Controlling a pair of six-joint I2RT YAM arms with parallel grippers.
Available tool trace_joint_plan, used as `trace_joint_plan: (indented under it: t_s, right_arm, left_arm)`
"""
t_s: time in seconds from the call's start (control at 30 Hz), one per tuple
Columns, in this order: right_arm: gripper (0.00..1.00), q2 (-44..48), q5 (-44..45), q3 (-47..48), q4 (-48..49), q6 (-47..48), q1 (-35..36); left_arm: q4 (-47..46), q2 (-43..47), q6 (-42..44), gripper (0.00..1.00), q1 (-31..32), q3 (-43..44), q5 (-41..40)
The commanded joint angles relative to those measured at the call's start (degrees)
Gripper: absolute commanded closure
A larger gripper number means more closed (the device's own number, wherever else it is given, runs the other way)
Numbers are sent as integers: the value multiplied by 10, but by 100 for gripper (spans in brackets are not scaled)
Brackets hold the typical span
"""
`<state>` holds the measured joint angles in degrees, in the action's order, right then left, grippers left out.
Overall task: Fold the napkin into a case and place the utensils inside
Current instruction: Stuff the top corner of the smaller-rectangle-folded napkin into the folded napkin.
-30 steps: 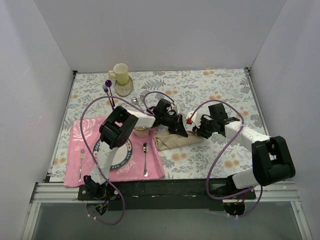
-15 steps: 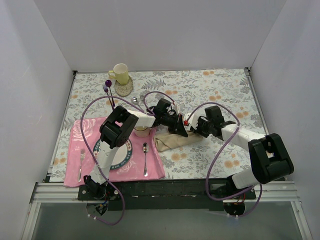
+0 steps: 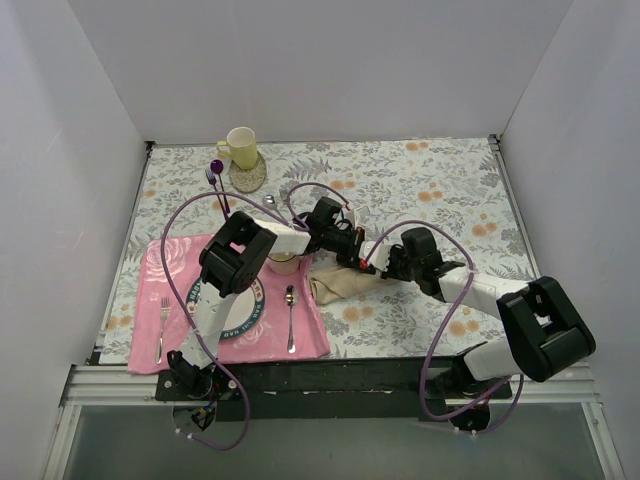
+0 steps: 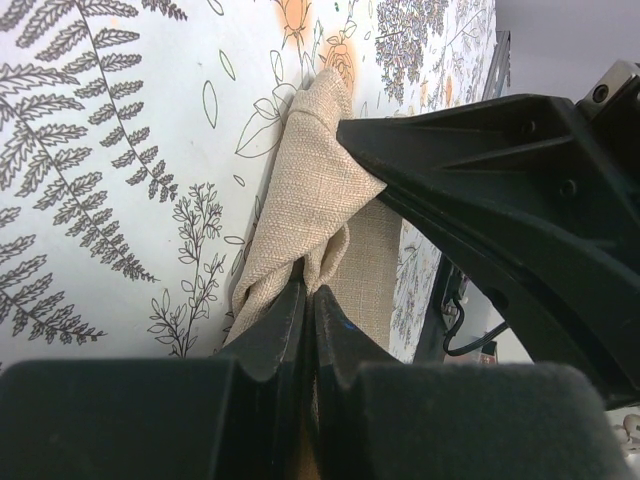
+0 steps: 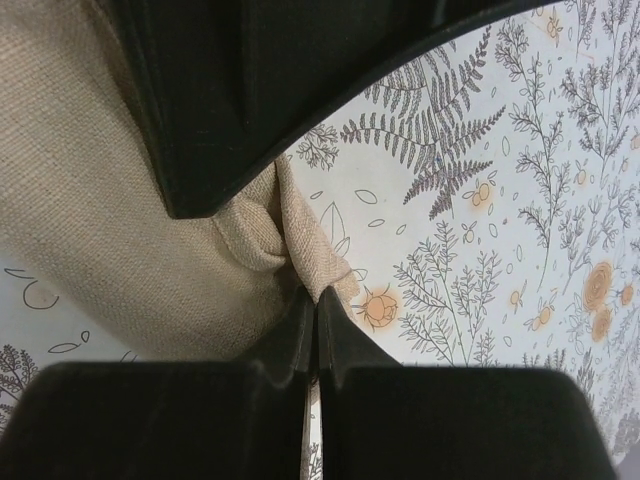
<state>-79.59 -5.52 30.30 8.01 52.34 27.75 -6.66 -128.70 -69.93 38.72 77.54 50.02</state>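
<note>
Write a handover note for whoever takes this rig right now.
Left claw: shut, pinching a bunched fold of the napkin.
Right claw: shut on a napkin fold close beside the left claw.
Napkin: rough oblong bundle on the floral tablecloth, just right of the pink placemat.
Utensils: spoon and fork lie on the placemat, outside the napkin.
Done: napkin partly folded.
Left: finish the case, then put the spoon and fork inside.
</note>
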Motion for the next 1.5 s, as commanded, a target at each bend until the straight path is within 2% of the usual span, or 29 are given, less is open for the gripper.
trace_joint_plan:
  t_s: [0.0,0.1,0.13,0.17,0.2,0.23,0.43,0.63,0.67,0.73,0.83,0.9,0.97,1.13,1.33,1.47]
  right_arm:
    - [99,-3,43,-24,8,18,10]
    - [99,-5,50,-9,5,4,16]
    - [93,-3,45,-3,-2,-4,16]
    - [83,3,42,0,-9,-8,16]
    - [62,7,40,5,-9,-12,16]
    - [59,12,39,5,-9,-14,17]
    - [65,-8,52,11,14,-38,18]
    - [86,-8,75,-31,75,-13,20]
    - [93,-7,76,-36,80,-9,21]
    - [94,0,77,-42,75,-1,22]
    - [87,23,59,-45,55,4,23]
    - [80,35,38,-26,8,0,23]
    - [68,49,22,-7,-45,-8,22]
    - [58,70,-20,46,-132,-30,23]
    - [59,59,-61,120,-221,-71,-6]
    - [63,24,-173,193,-289,-103,-57]
  left_arm:
    - [52,-18,25,100,-9,-15,-51]
    - [52,-17,26,100,-10,-18,-49]
    - [52,-18,27,100,-10,-18,-49]
    - [52,-17,27,100,-10,-19,-48]
    - [52,-20,27,100,-10,-19,-47]
    - [55,-20,29,100,-10,-17,-46]
    - [63,-23,37,100,-10,-11,-44]
    - [63,-25,37,100,-10,-8,-46]
    - [63,-26,37,100,-10,-7,-46]
    - [63,-30,36,100,-10,-5,-45]
    - [63,-33,34,100,-10,-1,-44]
    - [63,-36,33,100,-11,4,-43]
    - [63,-38,32,100,-11,7,-44]
    - [63,-42,34,100,-11,8,-44]
    - [63,-41,33,100,-11,0,-41]
    - [63,-41,37,100,-11,0,-39]
